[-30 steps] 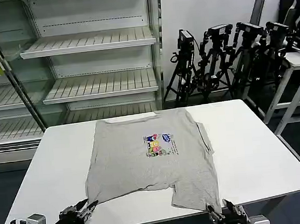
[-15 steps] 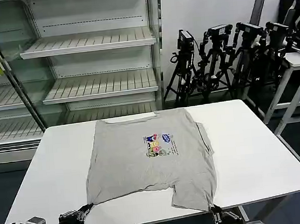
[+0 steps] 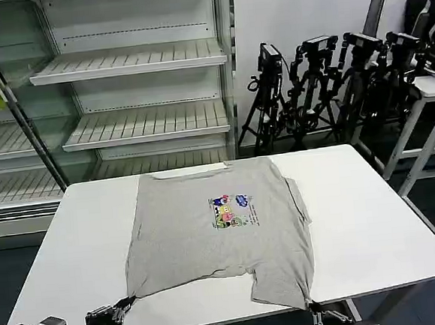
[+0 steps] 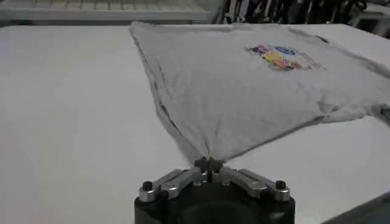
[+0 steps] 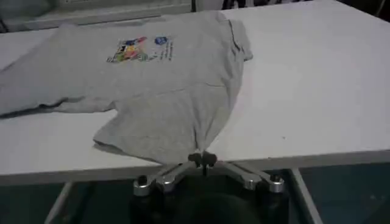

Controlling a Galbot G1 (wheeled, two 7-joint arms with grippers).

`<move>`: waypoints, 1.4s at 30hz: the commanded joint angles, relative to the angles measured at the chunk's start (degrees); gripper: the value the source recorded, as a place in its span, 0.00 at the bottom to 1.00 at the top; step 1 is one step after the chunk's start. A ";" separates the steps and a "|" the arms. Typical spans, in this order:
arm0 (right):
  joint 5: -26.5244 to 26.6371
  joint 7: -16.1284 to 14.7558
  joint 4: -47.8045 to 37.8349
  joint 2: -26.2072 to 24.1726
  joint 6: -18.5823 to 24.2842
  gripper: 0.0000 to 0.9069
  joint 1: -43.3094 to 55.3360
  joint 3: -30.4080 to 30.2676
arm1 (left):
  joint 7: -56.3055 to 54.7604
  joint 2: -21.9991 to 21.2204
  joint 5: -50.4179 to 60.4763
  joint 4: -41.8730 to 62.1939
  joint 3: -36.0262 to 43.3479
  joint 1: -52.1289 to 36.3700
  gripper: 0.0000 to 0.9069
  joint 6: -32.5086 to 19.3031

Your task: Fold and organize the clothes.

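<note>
Gripping the T-shirt (image 3: 216, 234) hem, both grippers have barely moved.

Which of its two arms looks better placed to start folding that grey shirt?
Neither clearly. The left gripper is shut on one near corner of the T-shirt, the right gripper on the other, at the table edge. Likely both lift together.
</note>
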 commanded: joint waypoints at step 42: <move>-4.24 -13.81 -18.85 3.89 6.93 0.00 34.92 0.39 | 2.10 -2.52 0.87 14.45 11.44 -33.23 0.06 -2.13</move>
